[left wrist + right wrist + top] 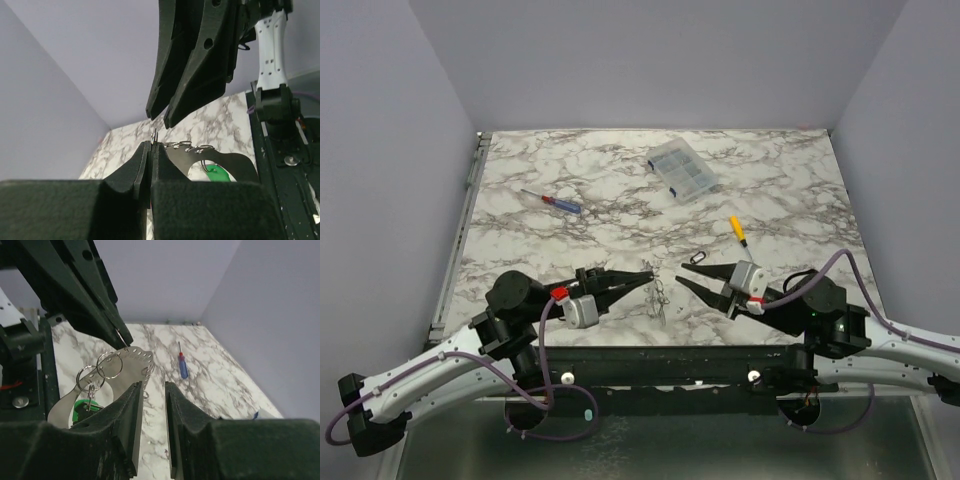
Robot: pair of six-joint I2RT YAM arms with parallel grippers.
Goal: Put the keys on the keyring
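My left gripper (648, 277) is shut on a thin wire keyring (154, 135), held well above the table. From it hangs the cluster of silvery keys (659, 297). In the right wrist view this is a flat, perforated silvery piece (134, 358) with two split rings (109, 365) and a green-tagged piece (83, 409). It also shows in the left wrist view (199, 151). My right gripper (682, 273) is open and empty. It faces the left gripper's tip, a short gap to the right of the cluster. Its fingers (134, 405) stand apart beside the perforated piece, without touching it.
A yellow-handled screwdriver (737, 229) lies behind the right gripper, with a small dark clip (697, 260) near it. A blue-handled screwdriver (560, 204) lies at the left middle. A clear compartment box (682, 170) sits at the back. Grey walls enclose the marble table (800, 190).
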